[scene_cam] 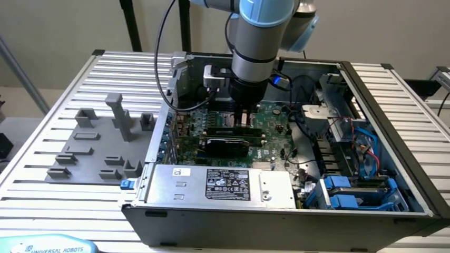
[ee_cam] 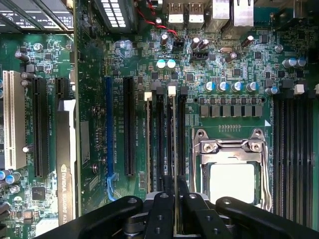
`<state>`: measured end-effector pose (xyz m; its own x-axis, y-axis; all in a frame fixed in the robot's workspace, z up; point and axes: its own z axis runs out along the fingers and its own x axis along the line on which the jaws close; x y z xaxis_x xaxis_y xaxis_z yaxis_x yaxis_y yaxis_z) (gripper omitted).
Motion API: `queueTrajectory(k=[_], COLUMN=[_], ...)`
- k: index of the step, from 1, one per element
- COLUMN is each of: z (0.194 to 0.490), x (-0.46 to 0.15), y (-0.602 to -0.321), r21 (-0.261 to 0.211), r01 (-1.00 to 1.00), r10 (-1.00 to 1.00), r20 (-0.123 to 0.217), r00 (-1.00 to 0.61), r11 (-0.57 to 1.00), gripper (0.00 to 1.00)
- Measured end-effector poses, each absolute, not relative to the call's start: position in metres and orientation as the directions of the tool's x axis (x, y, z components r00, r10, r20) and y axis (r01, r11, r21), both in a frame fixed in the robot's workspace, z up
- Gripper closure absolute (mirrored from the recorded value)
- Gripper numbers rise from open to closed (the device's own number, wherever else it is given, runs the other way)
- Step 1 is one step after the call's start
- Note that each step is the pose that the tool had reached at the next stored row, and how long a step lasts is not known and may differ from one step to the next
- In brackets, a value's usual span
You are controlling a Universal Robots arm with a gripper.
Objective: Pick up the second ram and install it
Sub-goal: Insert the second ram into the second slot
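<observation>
Gripper fingers pinch second ram, seemingly edge-on, above motherboard.

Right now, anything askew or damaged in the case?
Nothing stands out. The end effector is down over the RAM slots on the motherboard; a stick stands straight in line with them.

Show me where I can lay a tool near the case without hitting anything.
The ribbed table right of the case in the exterior view is bare. On the left, the grey fixture takes the middle. Inside, around the pincer, boards and cables crowd everything.
</observation>
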<state>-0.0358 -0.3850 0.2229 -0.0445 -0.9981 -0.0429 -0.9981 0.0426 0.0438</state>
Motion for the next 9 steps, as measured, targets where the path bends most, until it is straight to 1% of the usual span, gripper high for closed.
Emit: queueTrajectory(k=[9], z=[0.2219], x=[-0.0359], y=[-0.3850], r21=[0.044], r01=[-0.998], r10=[-0.998], r20=[-0.035], r00=[-0.047], r11=[0.045], gripper=[0.86])
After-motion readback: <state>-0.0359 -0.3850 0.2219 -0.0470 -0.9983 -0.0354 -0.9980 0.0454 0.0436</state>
